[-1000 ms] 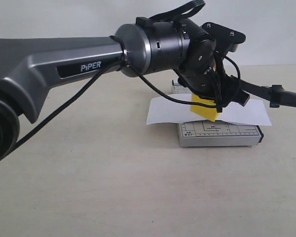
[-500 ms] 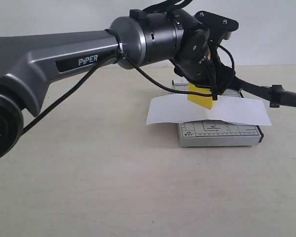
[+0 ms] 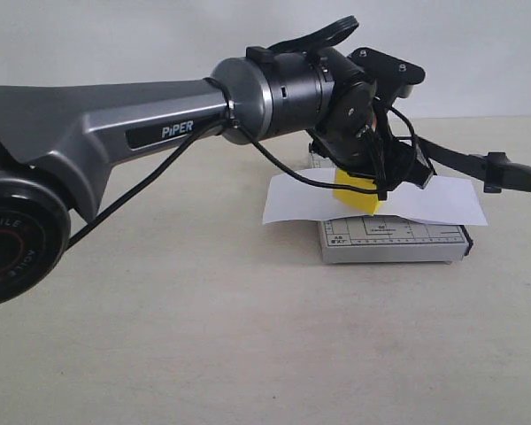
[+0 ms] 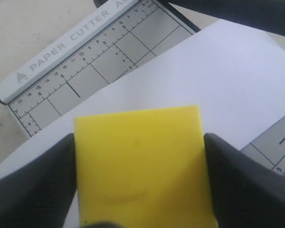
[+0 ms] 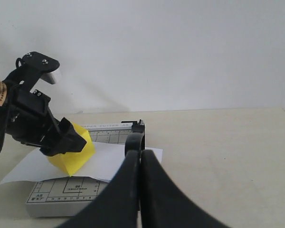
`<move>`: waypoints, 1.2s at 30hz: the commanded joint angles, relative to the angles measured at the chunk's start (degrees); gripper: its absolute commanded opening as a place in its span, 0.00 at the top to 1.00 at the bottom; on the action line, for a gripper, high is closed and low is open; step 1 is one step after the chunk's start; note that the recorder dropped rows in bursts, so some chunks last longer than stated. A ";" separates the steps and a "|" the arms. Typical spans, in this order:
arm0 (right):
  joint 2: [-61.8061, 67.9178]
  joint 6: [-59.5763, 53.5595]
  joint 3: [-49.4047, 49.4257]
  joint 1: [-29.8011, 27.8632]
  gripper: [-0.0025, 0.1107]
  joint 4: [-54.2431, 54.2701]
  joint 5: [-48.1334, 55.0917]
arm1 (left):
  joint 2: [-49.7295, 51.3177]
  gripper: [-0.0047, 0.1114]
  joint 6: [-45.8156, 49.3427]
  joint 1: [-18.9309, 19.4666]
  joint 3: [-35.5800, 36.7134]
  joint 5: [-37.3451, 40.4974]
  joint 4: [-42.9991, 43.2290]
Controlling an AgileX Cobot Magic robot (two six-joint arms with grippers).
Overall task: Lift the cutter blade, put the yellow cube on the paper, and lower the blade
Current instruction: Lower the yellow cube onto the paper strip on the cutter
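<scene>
My left gripper [image 4: 138,138] is shut on the yellow cube [image 4: 142,185], one black finger on each side. It holds the cube [image 3: 357,196] tilted, low over the white paper [image 3: 442,202] that lies across the grey trimmer base [image 3: 394,241]. Whether the cube touches the sheet I cannot tell. The cutter blade [image 3: 451,159] stands raised off the base and slants out to the right. My right gripper [image 5: 140,152] is shut on the blade's rounded handle end [image 5: 134,141]. In the right wrist view the cube [image 5: 78,154] hangs over the paper [image 5: 114,159].
The base carries a white ruler strip [image 4: 80,35] marked PAPER CUTTER along its far side. The left arm's thick grey link [image 3: 115,115] crosses the left half of the exterior view above the beige table [image 3: 203,336]. A pale wall stands behind.
The left gripper lifted the cube a little half a second ago and has since lowered it again over the paper, slightly further left. The raised blade and right gripper stayed still.
</scene>
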 commanded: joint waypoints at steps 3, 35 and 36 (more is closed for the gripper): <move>-0.23 -0.07 0.10 -0.04 0.98 -0.28 -0.71 | -0.11 0.92 -0.26 0.05 -0.25 -1.60 -0.16; -0.23 -0.07 0.10 -0.04 0.98 -0.28 -0.71 | 0.86 0.46 -0.26 0.37 -0.25 -4.57 -0.15; -0.23 -0.07 0.10 -0.04 0.98 -0.28 -0.71 | 0.86 0.42 -0.26 0.37 -0.25 -4.57 -0.15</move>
